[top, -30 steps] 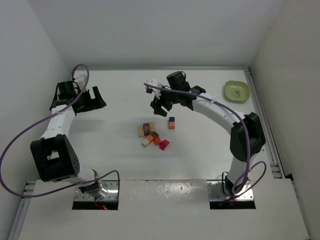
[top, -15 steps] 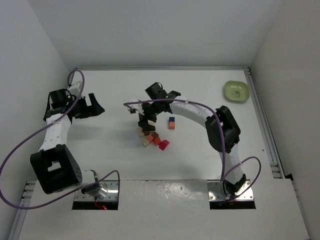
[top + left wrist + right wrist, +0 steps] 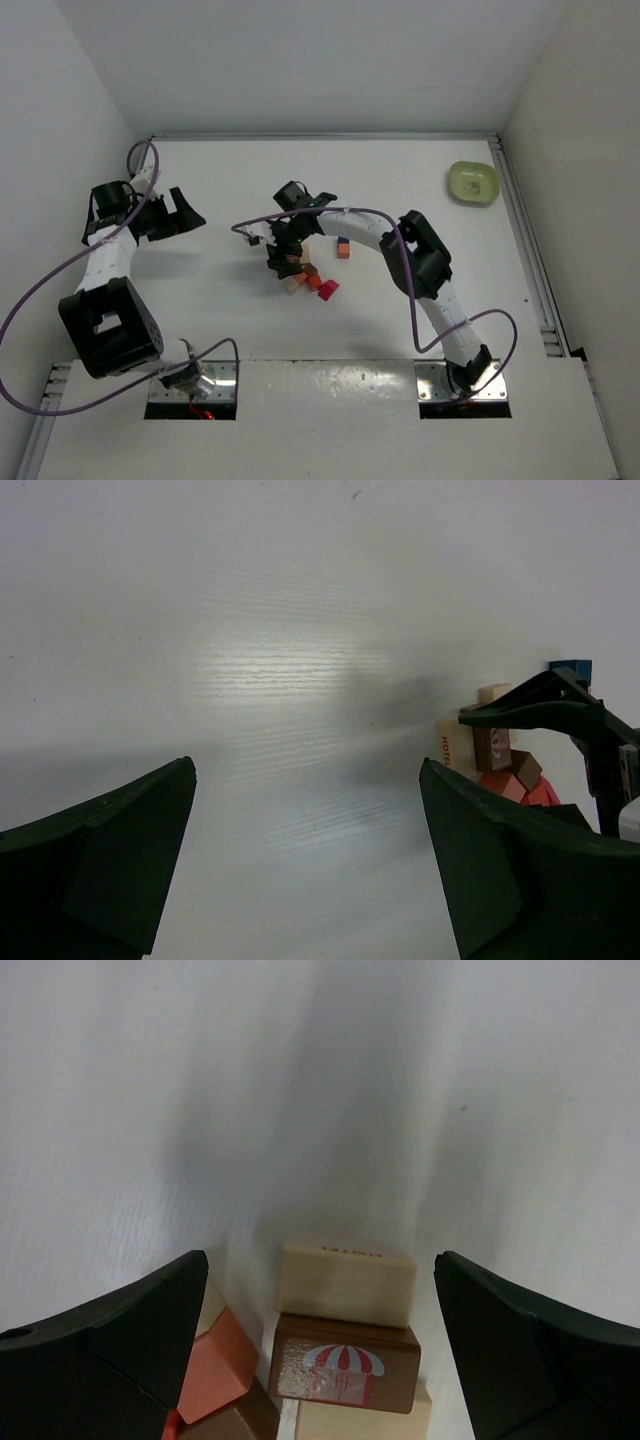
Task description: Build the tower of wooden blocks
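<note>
The right claw is seen spread wide, low over the wood blocks at the middle of the worktop, with nothing gripped. In the wrist view its fingers are parted to either side of a pale block, which is set touching a brown block printed with a red-and-white umbrella. A salmon block is tucked in just to the left. A magenta block is found at the cluster's near right edge. Just to the right, apart from the cluster, the tower is made out: blue apparently stacked on orange. The left claw is held open and empty at the far left, well apart from the blocks, with bare worktop framed between its fingers. A light green bowl is parked at the far right corner.
</note>
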Robot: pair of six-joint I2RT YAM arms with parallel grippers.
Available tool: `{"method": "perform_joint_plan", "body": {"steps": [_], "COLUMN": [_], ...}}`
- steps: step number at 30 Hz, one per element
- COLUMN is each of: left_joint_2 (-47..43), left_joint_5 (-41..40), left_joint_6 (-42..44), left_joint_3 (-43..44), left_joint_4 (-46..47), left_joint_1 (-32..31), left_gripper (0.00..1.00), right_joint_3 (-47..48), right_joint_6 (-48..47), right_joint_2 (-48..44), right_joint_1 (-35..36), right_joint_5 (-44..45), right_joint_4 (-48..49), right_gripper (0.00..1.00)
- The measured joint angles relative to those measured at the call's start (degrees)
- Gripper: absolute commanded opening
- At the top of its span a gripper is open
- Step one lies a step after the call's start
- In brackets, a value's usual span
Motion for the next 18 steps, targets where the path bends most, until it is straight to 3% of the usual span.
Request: {"method": "perform_joint_plan", "body": {"steps": [13, 18], "left_joint_2": [2.5, 3.0], "left_joint_5": [0.2, 0.2], "left_joint_6": [-0.1, -0.2], "left_joint_3": [0.0, 0.0], "left_joint_4": [0.8, 1.1], "left_joint_1": [1.9, 3.7], "left_gripper": [1.00, 1.00], "right_joint_3": [0.3, 0.9], "right_joint_6": [-3.0, -2.6], "right_joint_2": [3.0, 3.4], "right_joint_1": [-0.1, -0.1], "right_joint_5": [4.5, 5.2], "right_joint_4": [-2.5, -2.5], "right_gripper": [0.96, 0.88]}}
